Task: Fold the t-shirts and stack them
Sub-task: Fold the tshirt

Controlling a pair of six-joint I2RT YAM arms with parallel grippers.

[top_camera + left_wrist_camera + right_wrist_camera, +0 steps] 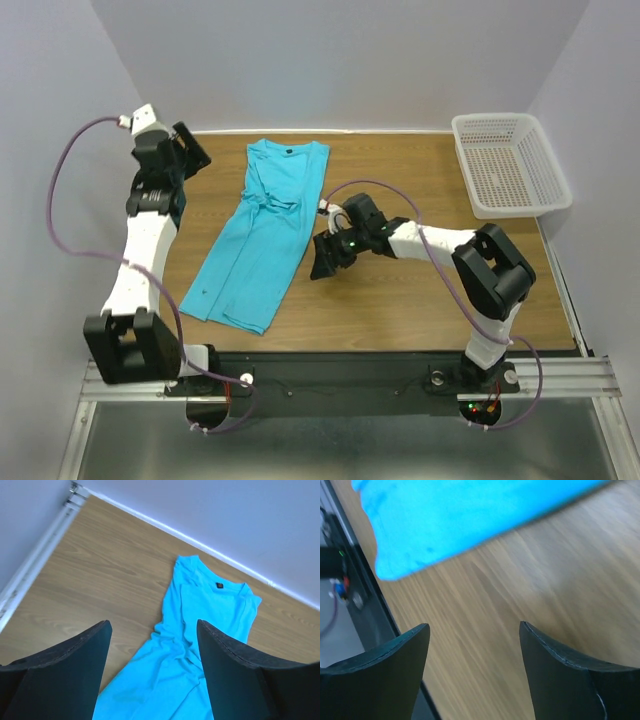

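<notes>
1. Leftmost, the left gripper (190, 152) hangs over the far-left corner of the table (400, 310), close to the back wall. Its wrist view shows the two dark fingers spread wide, gripping nothing. Bare wood and the upper part of the shirt show through the gap.
2. Next, the t-shirt (262, 232) lies flat on the wood, left of centre. It makes a long, narrow turquoise strip with its sides turned in. The collar points toward the back wall, and the hem slants down toward the near-left edge. A small dark mark (218, 586) sits just under the neckline, and creases gather a little below the sleeves.
3. Further right, the right gripper (325, 262) sits near the middle of the table, just beside the shirt's right edge, angled down toward the wood. Its wrist view shows the fingers apart with only wood grain between them. A blurred stretch of the shirt lies beyond the tips, clear of them.
4. Finally, the white mesh basket (510, 122) stands upright in the far-right corner, well apart from both grippers. Only its own perforated floor shows inside. The shirt lies outside it, on the table.
</notes>
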